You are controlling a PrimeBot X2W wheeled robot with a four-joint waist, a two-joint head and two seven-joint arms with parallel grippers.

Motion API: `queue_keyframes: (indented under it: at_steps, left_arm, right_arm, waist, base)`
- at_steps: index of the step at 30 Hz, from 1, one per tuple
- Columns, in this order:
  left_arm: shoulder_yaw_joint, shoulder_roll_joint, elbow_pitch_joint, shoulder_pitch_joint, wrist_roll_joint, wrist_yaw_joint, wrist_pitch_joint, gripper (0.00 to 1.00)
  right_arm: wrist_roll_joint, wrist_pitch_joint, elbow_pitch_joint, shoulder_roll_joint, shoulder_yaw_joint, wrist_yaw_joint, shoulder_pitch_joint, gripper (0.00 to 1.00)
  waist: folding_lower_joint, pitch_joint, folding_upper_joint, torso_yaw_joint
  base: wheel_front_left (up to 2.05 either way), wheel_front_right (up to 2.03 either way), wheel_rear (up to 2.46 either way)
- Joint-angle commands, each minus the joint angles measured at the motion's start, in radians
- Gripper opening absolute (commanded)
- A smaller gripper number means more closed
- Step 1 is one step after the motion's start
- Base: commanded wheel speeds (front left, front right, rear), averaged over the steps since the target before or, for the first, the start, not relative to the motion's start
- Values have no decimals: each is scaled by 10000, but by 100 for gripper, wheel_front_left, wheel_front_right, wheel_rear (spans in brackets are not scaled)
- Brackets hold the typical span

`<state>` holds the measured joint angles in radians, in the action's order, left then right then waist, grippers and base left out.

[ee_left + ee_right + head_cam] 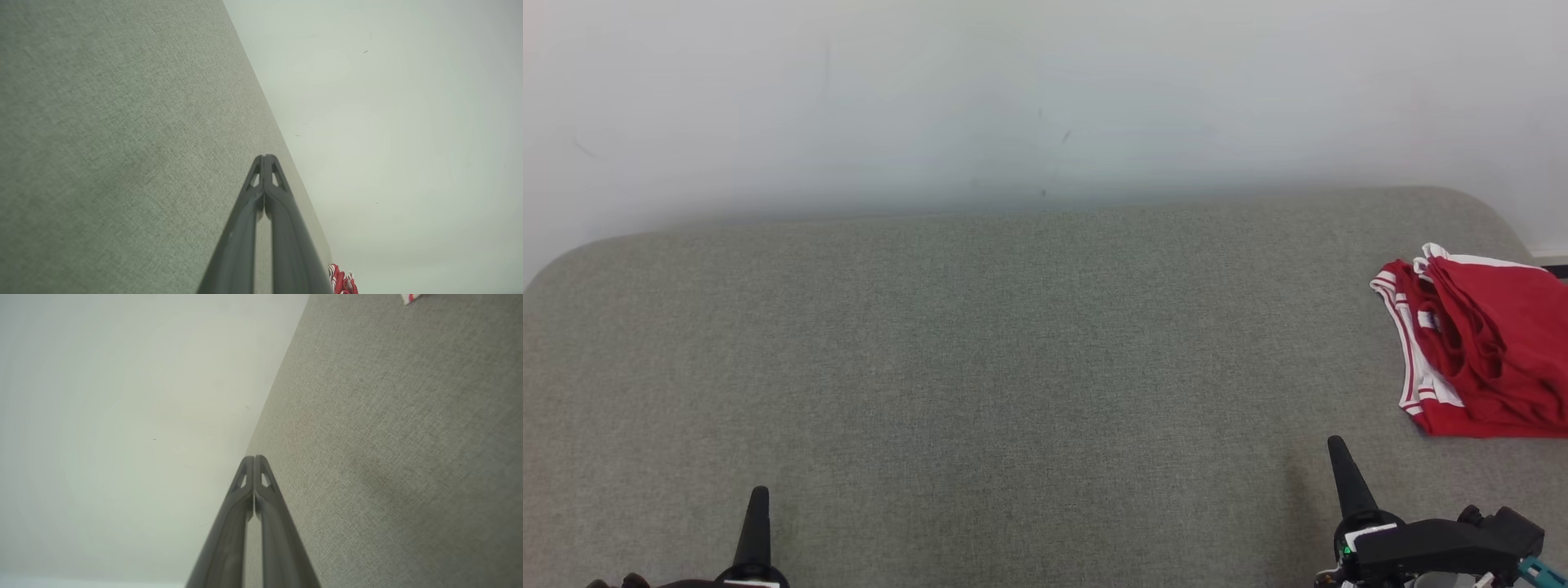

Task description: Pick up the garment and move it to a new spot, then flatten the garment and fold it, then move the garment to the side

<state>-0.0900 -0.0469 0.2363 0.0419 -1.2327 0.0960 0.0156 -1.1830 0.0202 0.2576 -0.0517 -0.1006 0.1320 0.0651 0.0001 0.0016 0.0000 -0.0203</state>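
Observation:
The garment (pixel 1478 347) is a red top with white trim, lying crumpled at the far right of the grey fabric surface (pixel 1013 351). A bit of it shows in the left wrist view (pixel 342 281), and a white-and-red corner (pixel 412 297) in the right wrist view. My left gripper (pixel 759 494) sits low at the left, shut and empty, its fingers (pixel 265 161) pressed together. Below and left of the garment, my right gripper (pixel 1335 445) is shut too, with nothing held; its fingertips (pixel 254 461) meet.
A pale wall (pixel 1045 98) rises right behind the grey surface's far edge. The surface has rounded far corners, and its right edge lies just beyond the garment.

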Motion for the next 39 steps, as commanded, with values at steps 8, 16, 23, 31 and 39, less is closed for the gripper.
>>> queue_keyframes:
  at_steps: [8, 16, 23, 31, 39]
  left_arm:
    - [-79, -40, -14, 290, -858, 108, 224, 0]
    - [-123, -43, 13, 388, -1533, 165, 404, 0]
    - [-159, -45, 38, 489, -2156, 209, 563, 0]
    - [-194, -46, 59, 568, -2749, 290, 732, 0]
    - [-227, -48, 78, 663, -3296, 325, 871, 0]
  right_arm:
    - [-960, 228, -104, 18, -45, -16, 215, 0]
    - [-1729, 402, -116, 20, -72, -17, 268, 0]
    - [-2443, 552, -127, 21, -90, -18, 329, 0]
    - [-3103, 698, -132, 23, -108, -20, 377, 0]
    - [-3732, 843, -139, 25, -128, -21, 419, 0]
  waist:
    - [-1, 3, 0, 34]
    - [-1, 5, 0, 68]
    - [-1, 8, 0, 101]
    - [-1, 10, 0, 134]
    - [-1, 13, 0, 167]
  base:
    - [0, 0, 0]
    - [0, 0, 0]
    - [0, 0, 0]
    - [0, 0, 0]
    - [0, 0, 0]
